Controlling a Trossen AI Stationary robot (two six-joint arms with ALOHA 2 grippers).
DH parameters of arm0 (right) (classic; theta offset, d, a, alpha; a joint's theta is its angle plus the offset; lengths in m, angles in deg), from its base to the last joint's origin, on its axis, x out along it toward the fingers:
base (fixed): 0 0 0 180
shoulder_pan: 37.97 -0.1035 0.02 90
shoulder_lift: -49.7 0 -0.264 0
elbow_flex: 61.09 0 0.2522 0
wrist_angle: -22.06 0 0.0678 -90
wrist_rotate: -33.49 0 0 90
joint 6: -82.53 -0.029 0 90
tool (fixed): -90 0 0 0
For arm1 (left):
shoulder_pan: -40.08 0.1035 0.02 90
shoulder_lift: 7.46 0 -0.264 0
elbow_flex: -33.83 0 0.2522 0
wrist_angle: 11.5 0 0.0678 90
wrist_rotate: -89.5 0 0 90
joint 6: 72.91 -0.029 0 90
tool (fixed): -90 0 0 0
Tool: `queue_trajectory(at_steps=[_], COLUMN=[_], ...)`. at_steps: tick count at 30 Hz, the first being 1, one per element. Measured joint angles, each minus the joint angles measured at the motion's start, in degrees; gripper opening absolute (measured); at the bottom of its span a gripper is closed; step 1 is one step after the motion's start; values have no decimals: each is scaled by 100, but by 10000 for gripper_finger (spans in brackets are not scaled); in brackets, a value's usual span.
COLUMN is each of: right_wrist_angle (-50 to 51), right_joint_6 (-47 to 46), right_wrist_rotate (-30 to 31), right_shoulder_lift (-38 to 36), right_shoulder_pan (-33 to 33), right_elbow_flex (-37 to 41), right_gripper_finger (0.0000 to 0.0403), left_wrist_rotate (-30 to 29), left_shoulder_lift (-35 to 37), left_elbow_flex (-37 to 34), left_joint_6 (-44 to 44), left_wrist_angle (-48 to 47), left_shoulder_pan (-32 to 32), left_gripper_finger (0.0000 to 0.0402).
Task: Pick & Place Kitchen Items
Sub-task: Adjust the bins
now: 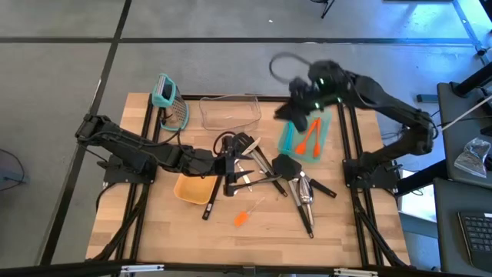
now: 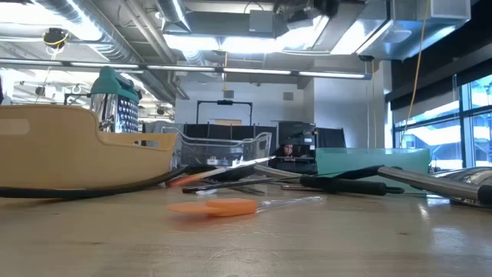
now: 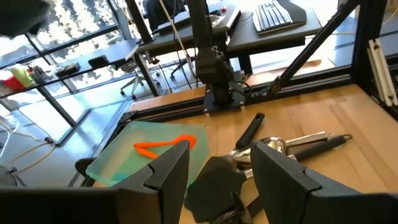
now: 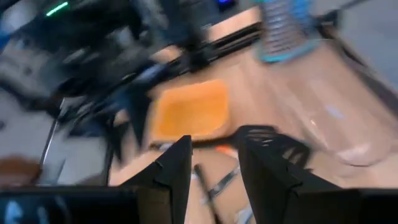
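The kitchen items lie in a loose pile [image 1: 265,173] at the table's middle: black turners [image 3: 217,180], silver metal pieces [image 1: 304,192] and black handles. A small orange spatula [image 1: 242,218] lies alone nearer the front. Two orange utensils [image 1: 309,138] rest in a teal tray [image 1: 327,131] at the far right. My left gripper [image 1: 234,161] hovers open at the pile's left side, with nothing between its fingers [image 3: 221,152]. My right gripper [image 1: 296,115] is raised high over the tray's far left corner, blurred; its fingers stand apart with nothing between them [image 4: 214,165].
A yellow container [image 1: 194,187] sits left of the pile, under the left arm. A clear container [image 1: 229,111] and a teal-handled grater [image 1: 169,100] stand at the far edge. Black frame rails run along the table's left and right sides.
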Motion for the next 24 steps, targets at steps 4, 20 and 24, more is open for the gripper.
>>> queue_trajectory(at_steps=[4,20,24], right_wrist_angle=[181,-2699,-4316], right_joint_6=[-22,199,961], right_wrist_rotate=[1343,5949,4871], right_shoulder_lift=[-221,-1136,-2262], right_shoulder_pan=[-1343,-4895,-4657], right_elbow_flex=[0,3051,4459], right_gripper_finger=[135,135,135], left_wrist_rotate=[21,574,454], left_shoulder_lift=[0,0,1], left_elbow_flex=[-12,-12,-12], left_joint_6=[0,195,212], left_wrist_angle=[68,621,614], left_shoulder_pan=[-1,-281,-267], left_gripper_finger=[168,168,168])
